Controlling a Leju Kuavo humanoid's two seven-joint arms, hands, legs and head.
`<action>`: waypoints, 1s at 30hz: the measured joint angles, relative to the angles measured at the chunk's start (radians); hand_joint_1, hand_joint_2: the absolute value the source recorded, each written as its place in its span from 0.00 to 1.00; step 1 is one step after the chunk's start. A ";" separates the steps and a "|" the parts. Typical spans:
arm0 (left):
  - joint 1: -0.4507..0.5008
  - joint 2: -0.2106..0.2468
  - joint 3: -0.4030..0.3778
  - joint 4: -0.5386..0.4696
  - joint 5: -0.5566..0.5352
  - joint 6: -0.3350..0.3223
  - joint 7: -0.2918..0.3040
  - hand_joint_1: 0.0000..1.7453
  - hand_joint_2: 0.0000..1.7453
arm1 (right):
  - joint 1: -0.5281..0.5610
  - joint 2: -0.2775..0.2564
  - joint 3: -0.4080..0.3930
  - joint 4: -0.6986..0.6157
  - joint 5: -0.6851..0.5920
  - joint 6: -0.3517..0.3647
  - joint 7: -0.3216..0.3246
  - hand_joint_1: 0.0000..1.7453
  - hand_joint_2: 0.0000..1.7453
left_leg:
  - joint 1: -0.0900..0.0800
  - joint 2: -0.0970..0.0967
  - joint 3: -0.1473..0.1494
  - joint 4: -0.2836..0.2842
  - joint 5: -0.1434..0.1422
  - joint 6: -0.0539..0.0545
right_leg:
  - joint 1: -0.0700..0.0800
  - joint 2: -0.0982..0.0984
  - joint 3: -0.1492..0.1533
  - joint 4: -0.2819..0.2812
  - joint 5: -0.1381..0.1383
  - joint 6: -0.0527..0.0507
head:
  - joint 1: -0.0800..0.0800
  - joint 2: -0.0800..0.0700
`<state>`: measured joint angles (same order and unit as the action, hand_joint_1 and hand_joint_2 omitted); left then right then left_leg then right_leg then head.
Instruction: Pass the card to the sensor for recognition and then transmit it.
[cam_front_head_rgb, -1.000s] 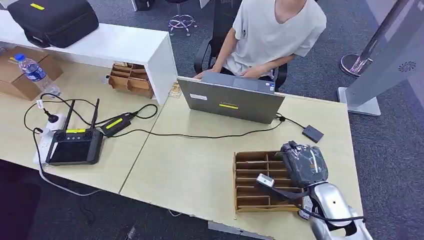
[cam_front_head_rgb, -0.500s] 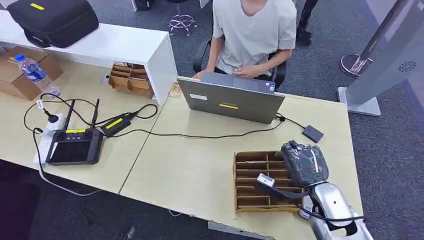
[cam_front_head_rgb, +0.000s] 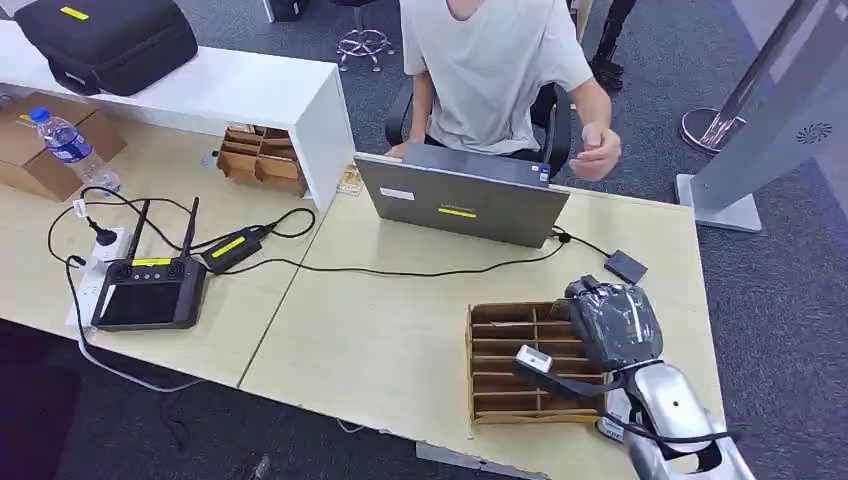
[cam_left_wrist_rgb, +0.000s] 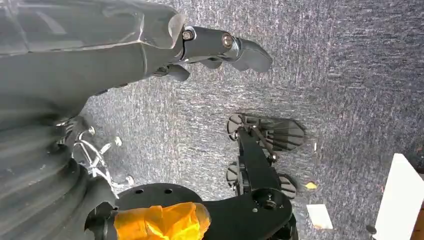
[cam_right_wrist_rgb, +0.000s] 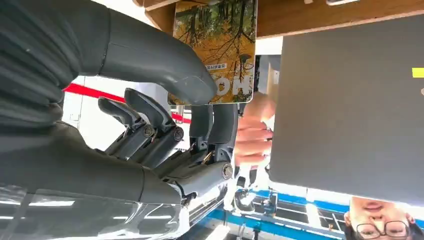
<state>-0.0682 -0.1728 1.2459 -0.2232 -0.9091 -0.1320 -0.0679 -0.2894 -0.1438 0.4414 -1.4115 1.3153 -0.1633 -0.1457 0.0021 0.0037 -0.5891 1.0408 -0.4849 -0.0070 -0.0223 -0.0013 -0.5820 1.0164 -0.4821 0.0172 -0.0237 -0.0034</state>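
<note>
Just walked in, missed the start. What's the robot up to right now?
The right hand is over the wooden rack on the desk, pinching a card with an autumn-tree picture between thumb and fingers. The left hand hangs empty over the carpet. The small black reader sits just beyond the rack. A person sits behind the laptop.

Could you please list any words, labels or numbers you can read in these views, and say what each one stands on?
"HO": large pale letters on the card pinched by the right hand; the rest is cut off.
Small print above them: too blurred to read.
Yellow labels on the laptop, controller and black case: too small to read.
</note>
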 joint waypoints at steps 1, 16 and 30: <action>0.000 0.000 0.000 0.000 0.000 0.000 0.001 0.00 1.00 | 0.000 -0.004 0.000 -0.004 0.001 0.000 0.000 1.00 1.00 | 0.000 0.000 0.000 0.000 0.000 0.000 | 0.000 0.000 0.000 0.000 0.000 0.000 | 0.000 0.000; 0.000 0.001 0.002 0.000 0.000 0.003 0.004 0.00 1.00 | -0.025 -0.041 -0.005 -0.097 -0.006 0.014 0.016 1.00 1.00 | 0.000 0.000 0.000 0.000 0.000 0.000 | 0.000 0.000 0.000 0.000 0.000 0.000 | 0.000 0.000; 0.000 0.001 0.002 0.000 -0.018 -0.002 0.005 0.00 1.00 | -0.106 -0.040 -0.018 -0.159 0.019 0.035 0.040 1.00 1.00 | 0.000 0.000 0.000 0.000 0.000 0.000 | 0.000 0.000 0.000 0.000 0.000 0.000 | 0.000 0.000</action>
<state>-0.0683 -0.1717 1.2474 -0.2232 -0.9270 -0.1343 -0.0629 -0.3951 -0.1835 0.4231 -1.5702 1.3348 -0.1282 -0.1061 0.0022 0.0037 -0.5893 1.0409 -0.4849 -0.0070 -0.0223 -0.0015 -0.5819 1.0166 -0.4821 0.0172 -0.0237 -0.0034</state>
